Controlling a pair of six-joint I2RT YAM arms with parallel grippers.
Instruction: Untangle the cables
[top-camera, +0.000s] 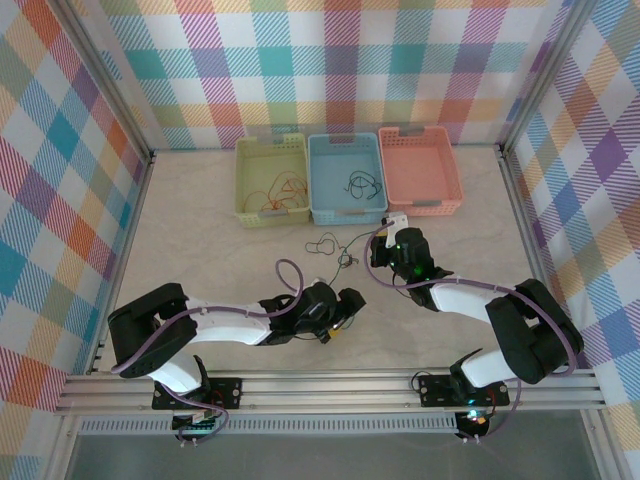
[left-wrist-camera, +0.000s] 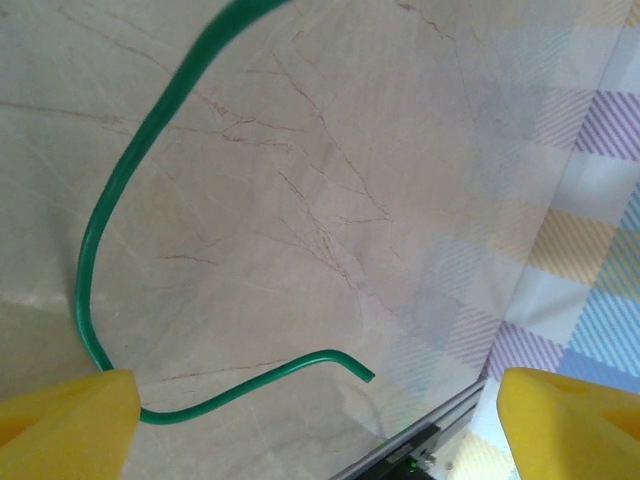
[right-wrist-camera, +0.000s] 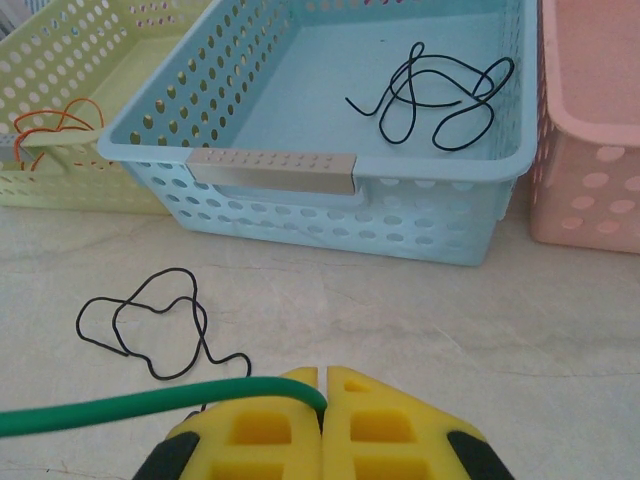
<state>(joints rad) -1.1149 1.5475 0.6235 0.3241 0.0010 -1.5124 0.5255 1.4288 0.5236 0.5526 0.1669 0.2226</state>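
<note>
Right wrist: right claw (right-wrist-camera: 322, 385) pinches green cable (right-wrist-camera: 120, 408) near blue basket (right-wrist-camera: 430, 168); left claw (left-wrist-camera: 315, 400) spread over open tabletop (left-wrist-camera: 300, 150).

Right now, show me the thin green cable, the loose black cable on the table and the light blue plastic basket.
Thin green cable (right-wrist-camera: 100, 409): right wrist view, mid-run.
Loose black cable (right-wrist-camera: 175, 269): right wrist view, loop top.
Light blue plastic basket (right-wrist-camera: 440, 168): right wrist view, near rim.

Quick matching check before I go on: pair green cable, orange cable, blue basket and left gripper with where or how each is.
1 green cable
2 orange cable
3 blue basket
4 left gripper

A open
B holds a black cable
C in the yellow basket
D clamped in the right gripper

Pairs: 1-D, 2-C, 3-B, 4-A
</note>
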